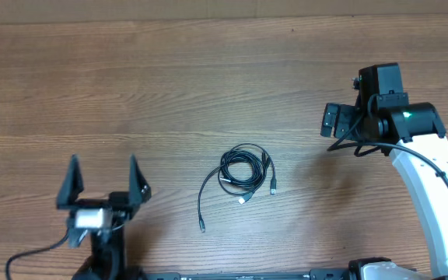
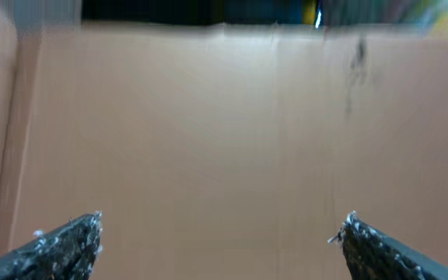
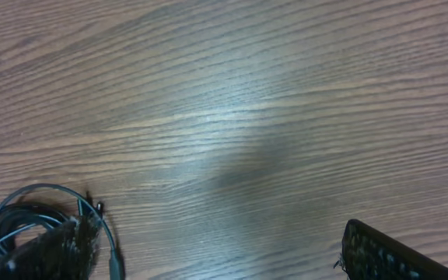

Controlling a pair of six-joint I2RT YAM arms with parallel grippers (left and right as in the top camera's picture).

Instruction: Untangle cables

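The cables are lying in a small coil on the counter, between the two hands and touching neither. The left hand is standing with its fingers spread fully wide and is gripping nothing. The coil is lying well off to its right, about level with its fingertips. That hand's own camera is showing only a blurred beige wall, so it is not pointing at the cables.

The right hand is hanging over the counter, just as wide open and just as empty. From it the coil is sitting to the left and somewhat back toward the robot. In the right wrist view the coil is showing at the lower left edge, just beside one finger rather than between the two.

A loose strand is trailing out of the coil toward the robot, leaning a little toward the left hand. Two short plug ends are poking out on the near side.

The right hand is looking nearer to the coil and the left hand nearer to the strand's free end, so each probably needs to be swinging inward.
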